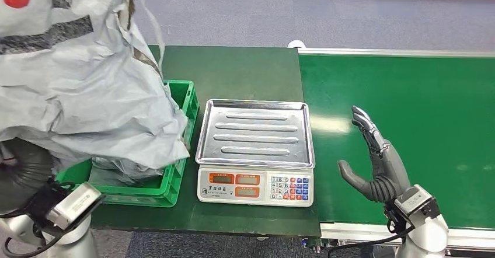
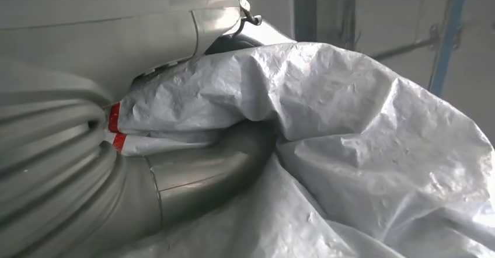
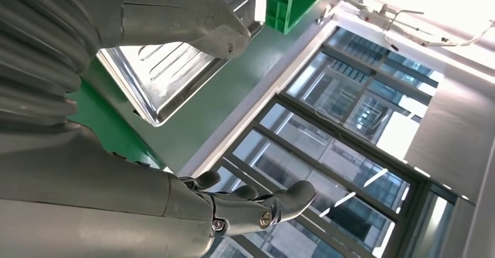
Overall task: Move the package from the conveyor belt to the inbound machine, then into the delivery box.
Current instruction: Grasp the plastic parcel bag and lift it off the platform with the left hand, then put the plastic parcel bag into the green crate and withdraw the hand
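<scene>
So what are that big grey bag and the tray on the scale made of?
The bag looks like thin woven plastic sheet: matte, crinkled, with a fine weave showing in the left wrist view. The tray seems stainless steel: mirror-bright, with pressed ribs.

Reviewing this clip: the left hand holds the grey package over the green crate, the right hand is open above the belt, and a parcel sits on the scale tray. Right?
Not quite. The scale tray is bare, as the head view shows. The rest stands: the left hand holds the grey package over the green crate, and the right hand is open above the belt.
</scene>
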### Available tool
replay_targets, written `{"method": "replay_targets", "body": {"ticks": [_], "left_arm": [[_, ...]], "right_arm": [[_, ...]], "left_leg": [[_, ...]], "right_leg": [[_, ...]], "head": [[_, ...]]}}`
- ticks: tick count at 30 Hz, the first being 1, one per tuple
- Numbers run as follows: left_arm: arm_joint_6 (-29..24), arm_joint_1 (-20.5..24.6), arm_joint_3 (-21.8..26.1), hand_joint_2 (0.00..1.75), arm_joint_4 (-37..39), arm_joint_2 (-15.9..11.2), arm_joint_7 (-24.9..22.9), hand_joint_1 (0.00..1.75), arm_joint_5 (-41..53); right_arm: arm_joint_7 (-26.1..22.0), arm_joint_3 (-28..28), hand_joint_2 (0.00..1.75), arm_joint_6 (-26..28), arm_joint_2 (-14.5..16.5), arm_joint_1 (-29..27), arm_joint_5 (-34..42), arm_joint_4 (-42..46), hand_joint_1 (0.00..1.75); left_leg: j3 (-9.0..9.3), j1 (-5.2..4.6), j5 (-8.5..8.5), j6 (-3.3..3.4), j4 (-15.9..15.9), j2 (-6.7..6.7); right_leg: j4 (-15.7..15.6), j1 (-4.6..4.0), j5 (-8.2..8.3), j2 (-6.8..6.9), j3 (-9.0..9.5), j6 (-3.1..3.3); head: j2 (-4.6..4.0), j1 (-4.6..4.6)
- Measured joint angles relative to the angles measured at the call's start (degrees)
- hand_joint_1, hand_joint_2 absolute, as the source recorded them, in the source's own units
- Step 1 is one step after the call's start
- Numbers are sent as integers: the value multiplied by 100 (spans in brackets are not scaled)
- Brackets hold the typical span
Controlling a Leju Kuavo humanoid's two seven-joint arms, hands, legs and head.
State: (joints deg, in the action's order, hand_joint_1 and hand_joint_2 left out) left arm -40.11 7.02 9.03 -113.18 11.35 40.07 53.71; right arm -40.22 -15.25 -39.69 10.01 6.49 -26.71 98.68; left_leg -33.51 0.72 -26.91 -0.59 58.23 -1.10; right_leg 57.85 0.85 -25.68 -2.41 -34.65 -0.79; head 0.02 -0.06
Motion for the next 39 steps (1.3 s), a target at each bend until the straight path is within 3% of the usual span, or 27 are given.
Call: {"method": "replay_targets", "body": {"ticks": [5,10,14,22,28,31,35,39], "left_arm": [[15,287,821,175,292,-20,-334,175,348],[782,421,1150,175,1644,-156,-2116,175,1560],[930,436,1160,175,2175,-255,-2320,175,1672],[1861,510,781,175,3260,-738,-3719,175,1919],[3053,498,208,175,3963,-1028,-4207,175,2166],[3345,478,20,175,4139,-1113,-4260,175,2136],[3422,404,-112,175,4207,-1174,-4257,4,1984],[3178,330,-172,175,4184,-1176,-3964,0,1422]], "right_arm": [[-1,-114,175,0,7,-226,-36,246,0],[-2,-181,175,0,61,-364,-154,486,0],[-1,-224,175,0,78,-415,-159,582,0],[1,-227,175,0,78,-373,-136,580,0],[3,-206,175,1,47,-292,-140,458,0],[3,-185,175,1,32,-272,-140,395,0],[3,-116,175,1,25,-267,-147,324,0],[3,-65,175,0,24,-267,-158,274,0]], "left_leg": [[8,-1,1,-1,0,0],[9,1,3,-6,-2,5],[9,2,3,-8,-1,12],[10,1,-3,-12,-2,14],[11,1,-3,-12,-2,11],[12,1,-3,-12,-3,9],[14,1,-3,-11,-3,6],[14,1,-2,-10,-3,5]], "right_leg": [[0,0,1,0,3,1],[0,-6,5,-6,3,9],[1,-1,8,-16,-1,11],[1,-6,4,-15,-2,10],[1,-3,4,-12,5,10],[1,-2,3,-11,7,10],[1,-3,1,-10,10,12],[1,-4,1,-4,10,12]], "head": [[0,0],[0,-1],[0,0],[0,0],[0,-1],[0,-1],[0,-1],[0,-1]]}}
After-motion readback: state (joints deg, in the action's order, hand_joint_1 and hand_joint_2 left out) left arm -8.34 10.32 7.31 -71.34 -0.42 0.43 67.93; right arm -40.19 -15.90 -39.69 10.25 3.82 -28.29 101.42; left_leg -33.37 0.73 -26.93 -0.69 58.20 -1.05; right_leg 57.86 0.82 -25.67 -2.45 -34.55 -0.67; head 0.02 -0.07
